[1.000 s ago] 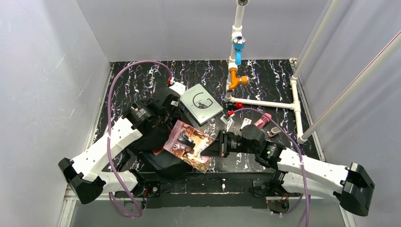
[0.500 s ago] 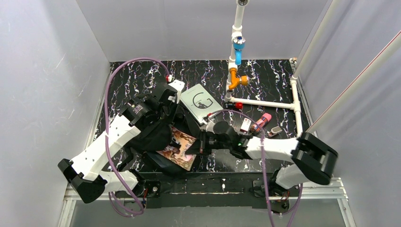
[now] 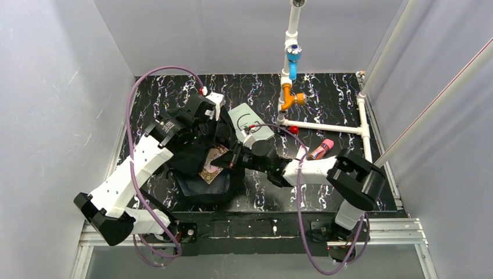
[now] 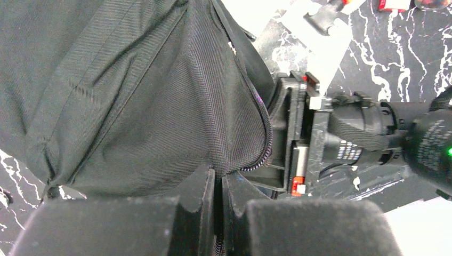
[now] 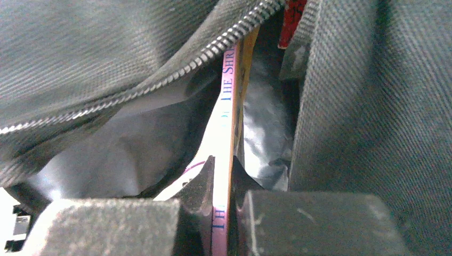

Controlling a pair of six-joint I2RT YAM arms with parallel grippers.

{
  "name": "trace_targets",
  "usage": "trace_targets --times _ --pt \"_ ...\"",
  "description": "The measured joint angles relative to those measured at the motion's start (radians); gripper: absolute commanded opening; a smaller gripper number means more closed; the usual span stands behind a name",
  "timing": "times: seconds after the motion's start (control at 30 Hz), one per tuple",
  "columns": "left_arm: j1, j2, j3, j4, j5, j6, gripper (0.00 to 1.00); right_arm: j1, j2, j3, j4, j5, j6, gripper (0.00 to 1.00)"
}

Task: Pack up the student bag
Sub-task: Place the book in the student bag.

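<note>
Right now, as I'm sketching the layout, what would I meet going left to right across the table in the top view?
student bag → grey book marked G → orange pipe fitting → pink object → white pipe along the right edge. The patterned book in the bag's mouth overlaps it, so it is left out.

Student bag [image 4: 133, 96]: black woven cloth, matt, fine ribbed weave. Zip teeth [image 5: 160, 64]: silvery, look like metal. Lining [image 5: 133, 154]: grey, slick, slightly shiny. Book [image 5: 229, 96]: paper, glossy cover, smooth pink spine. Right gripper [image 5: 223, 172]: finger faces dark, grainy, matt. Table [image 3: 337, 99]: glossy black marble-look top. Pipes [image 3: 325, 126]: smooth white plastic.
</note>
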Motion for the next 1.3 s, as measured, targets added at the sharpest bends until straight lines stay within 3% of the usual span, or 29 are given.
trace_targets --times 0.13,0.33,0.5,0.67,0.8,1.07,1.3 --pt "0.0 -0.002 0.028 -0.016 -0.027 -0.003 0.0 -0.019 -0.127 -0.115 -0.011 0.01 -0.009 0.01" --pt "-0.001 -0.05 0.03 -0.068 -0.223 -0.062 0.0 -0.113 -0.21 -0.199 -0.068 -0.057 -0.055 0.01" --pt "-0.001 -0.121 0.003 -0.075 -0.236 -0.132 0.0 -0.199 -0.126 -0.007 -0.167 -0.23 -0.161 0.01" --pt "0.001 -0.13 -0.044 -0.065 -0.218 -0.181 0.0 -0.239 0.044 0.27 -0.383 -0.319 -0.328 0.01" --pt "0.009 -0.106 -0.048 -0.046 -0.195 -0.184 0.0 -0.24 0.069 0.305 -0.48 -0.348 -0.383 0.02" --pt "0.019 -0.066 -0.048 -0.008 -0.105 -0.185 0.0 -0.129 0.063 0.18 -0.352 -0.306 -0.254 0.06" --pt "0.02 -0.058 -0.04 -0.004 -0.062 -0.181 0.0 -0.06 0.086 0.18 -0.252 -0.119 -0.179 0.08"
